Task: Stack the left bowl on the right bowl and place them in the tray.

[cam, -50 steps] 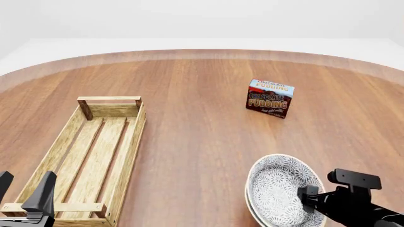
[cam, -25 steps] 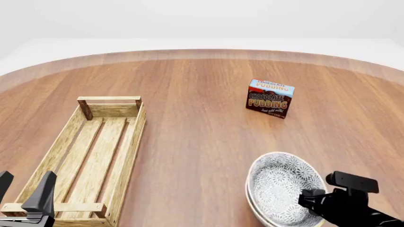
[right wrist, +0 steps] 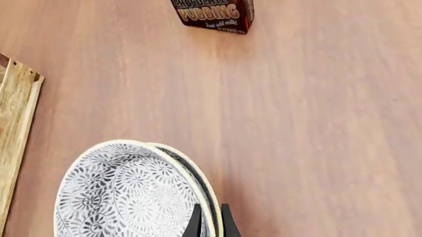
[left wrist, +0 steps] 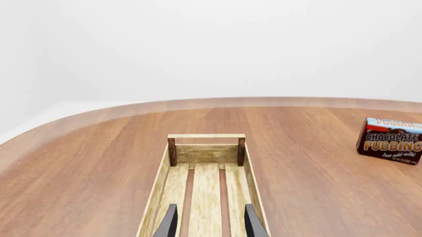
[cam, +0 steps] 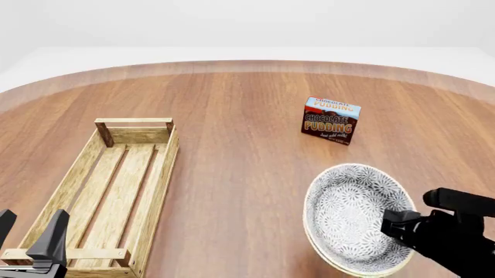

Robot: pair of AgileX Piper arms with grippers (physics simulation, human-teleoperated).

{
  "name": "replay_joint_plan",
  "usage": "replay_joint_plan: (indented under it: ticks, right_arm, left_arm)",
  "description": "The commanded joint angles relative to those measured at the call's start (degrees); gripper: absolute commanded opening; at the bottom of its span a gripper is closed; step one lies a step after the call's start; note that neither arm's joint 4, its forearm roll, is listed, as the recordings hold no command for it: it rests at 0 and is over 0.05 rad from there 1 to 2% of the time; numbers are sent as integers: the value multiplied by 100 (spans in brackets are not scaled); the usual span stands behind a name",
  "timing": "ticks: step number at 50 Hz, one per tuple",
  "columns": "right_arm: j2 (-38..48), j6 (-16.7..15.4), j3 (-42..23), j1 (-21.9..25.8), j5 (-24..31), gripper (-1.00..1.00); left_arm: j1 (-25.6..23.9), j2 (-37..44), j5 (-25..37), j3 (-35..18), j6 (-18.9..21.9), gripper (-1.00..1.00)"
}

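Near right of the wooden table (cam: 247, 116), two nested patterned bowls (cam: 352, 217), grey-white floral inside, cream rim; same stack in right wrist view (right wrist: 125, 192), tilted up on edge. Right gripper (right wrist: 211, 224) clamped thin on the stack's rim, two dark fingers (right wrist: 195, 223) pinched either side of the rims, almost touching. Seen from front as black arm body (cam: 452, 234) at the bowls' right edge; fingertips hidden behind the rim there. Bowls apparently lifted off the table, though contact underneath hard to confirm from any view. Far left of the bowls, well apart, long slatted wooden tray (cam: 108, 185), low sides, corner posts, slat floor with gaps showing table. Edge of tray also visible in right wrist view (right wrist: 15, 128). Left gripper (cam: 27, 246) at near-left corner of front view, over the tray's near end, fingers spread, holding nothing. Left wrist view: two dark fingertips (left wrist: 169, 223) parted with tray floor (left wrist: 205, 192) between them, pointing along tray's length toward its far end wall. Chocolate pudding box (cam: 331, 120) standing upright beyond the bowls, well clear of them and of the tray; also in left wrist view (left wrist: 390, 140) and right wrist view (right wrist: 214, 12).
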Motion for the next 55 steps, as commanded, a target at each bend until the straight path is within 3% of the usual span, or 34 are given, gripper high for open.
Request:
replay_joint_plan:
  ticks: [1,11,27,42,55]
  right_arm:
    - [-682,113,-1326,106,1122,-100]
    - [200,-84,-2251,243,905,-100]
    - [1955,-141,-3716,883,402,-100]
    - [3752,-246,-5772,1823,445,-100]
    - [5256,-273,-7507,2174,471,-100]
  left_arm:
    - [0,0,0,0,0,100]
    - [0,0,0,0,0,100]
    - [0,0,0,0,0,100]
    - [0,0,0,0,0,100]
    - [0,0,0,0,0,100]
